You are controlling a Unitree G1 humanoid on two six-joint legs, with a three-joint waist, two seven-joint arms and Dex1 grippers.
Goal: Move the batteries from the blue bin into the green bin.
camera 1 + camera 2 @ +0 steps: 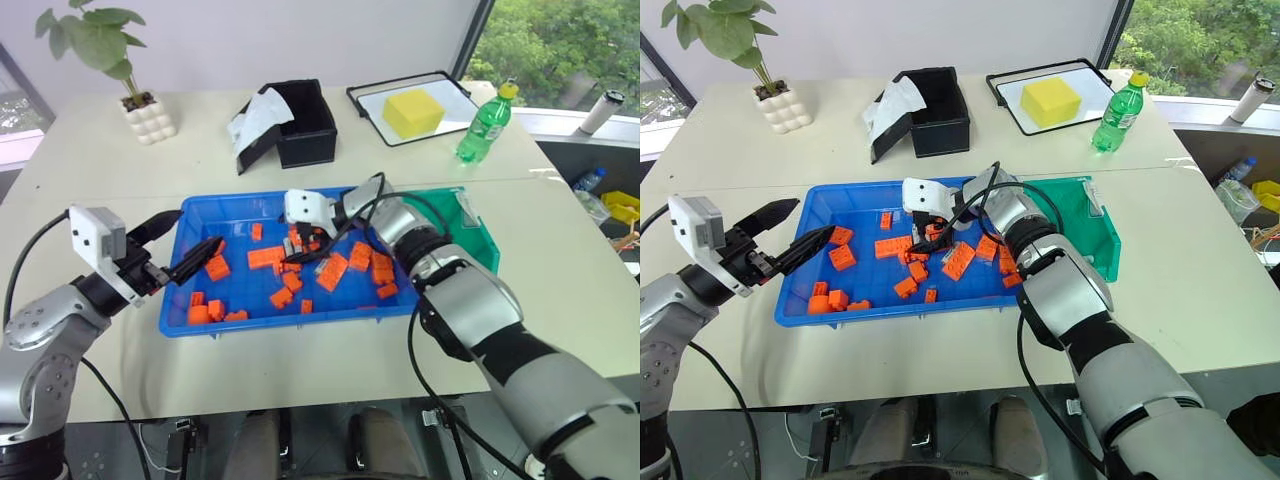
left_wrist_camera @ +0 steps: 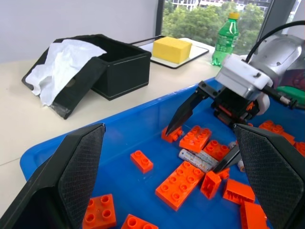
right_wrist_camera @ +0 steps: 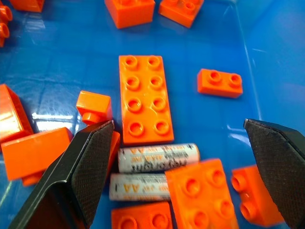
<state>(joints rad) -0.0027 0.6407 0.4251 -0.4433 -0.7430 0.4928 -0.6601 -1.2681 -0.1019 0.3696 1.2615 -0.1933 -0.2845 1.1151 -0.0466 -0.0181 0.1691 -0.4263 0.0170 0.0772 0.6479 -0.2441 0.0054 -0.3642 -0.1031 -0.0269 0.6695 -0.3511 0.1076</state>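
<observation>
Right hand (image 3: 178, 157) open over two batteries (image 3: 157, 157) mid blue bin (image 1: 230, 210).
Probably light, stiff, slick, prone to rolling: pinch across the middle; blocks (image 3: 145, 98) crowd at 12 o'clock. Left hand (image 1: 185, 250) open.

right gripper (image 3: 183, 176) wide open over two aa batteries (image 3: 157, 158) among orange blocks (image 3: 145, 98) in blue bin (image 3: 276, 52).
</observation>
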